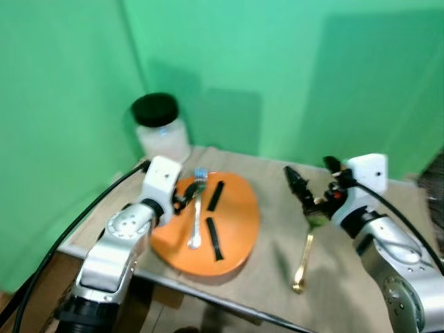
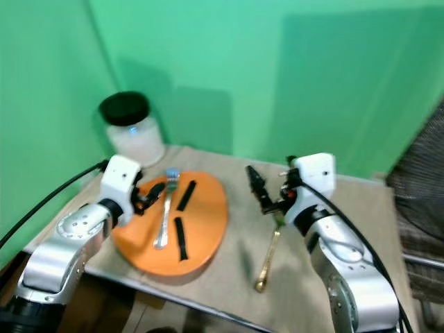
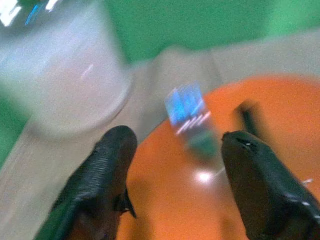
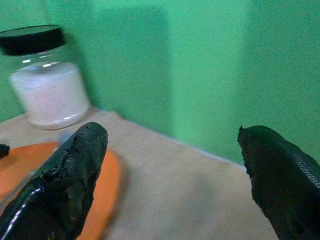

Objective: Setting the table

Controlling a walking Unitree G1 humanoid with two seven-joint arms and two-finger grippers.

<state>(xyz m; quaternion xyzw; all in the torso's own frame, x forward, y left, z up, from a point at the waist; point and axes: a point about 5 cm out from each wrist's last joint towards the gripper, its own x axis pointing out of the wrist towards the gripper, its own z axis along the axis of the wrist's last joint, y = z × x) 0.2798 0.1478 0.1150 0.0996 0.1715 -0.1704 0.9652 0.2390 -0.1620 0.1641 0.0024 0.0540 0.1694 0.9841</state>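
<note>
An orange plate [image 1: 236, 215] lies on the beige-covered table [image 1: 270, 180]. A silver fork [image 1: 196, 215] rests on the plate with its tines toward the back, and two black strips [image 1: 215, 196] lie beside it. My left gripper [image 3: 180, 140] is open low over the plate's left rim, and the fork's tines [image 3: 187, 107] show blurred between its fingers. A gold utensil [image 1: 304, 260] lies on the cloth right of the plate. My right gripper [image 1: 307, 173] is open well above that utensil's far end, holding nothing.
A clear jar of white powder with a black lid [image 1: 161, 132] stands at the back left corner, close behind the plate. Green walls close in the table at the back and left. The table's front edge [image 1: 229, 305] runs near my arms.
</note>
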